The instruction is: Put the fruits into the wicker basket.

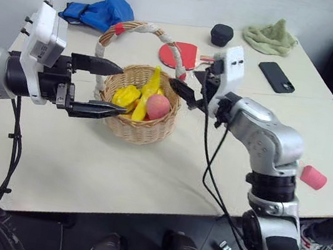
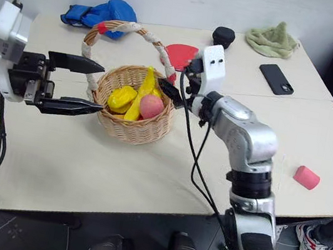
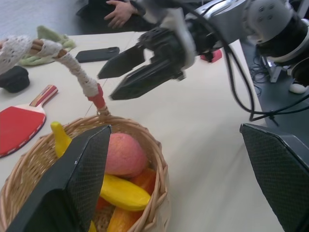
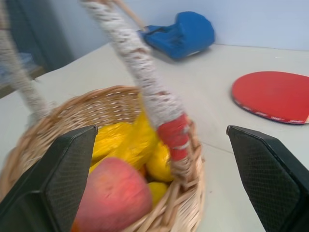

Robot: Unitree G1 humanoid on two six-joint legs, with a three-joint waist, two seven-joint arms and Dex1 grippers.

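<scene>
Nearest, the left gripper (image 1: 106, 87) hangs spread and empty at the near rim of the wicker basket (image 1: 144, 128). The right gripper (image 3: 126, 77), also spread and holding nothing, hovers at the opposite rim. Banana (image 1: 148, 92), peach (image 1: 158, 106) and other yellow fruit lie inside, so the task looks finished; next, both arms should draw clear of the arched handle (image 1: 145, 29), with other things lying around on the table
</scene>
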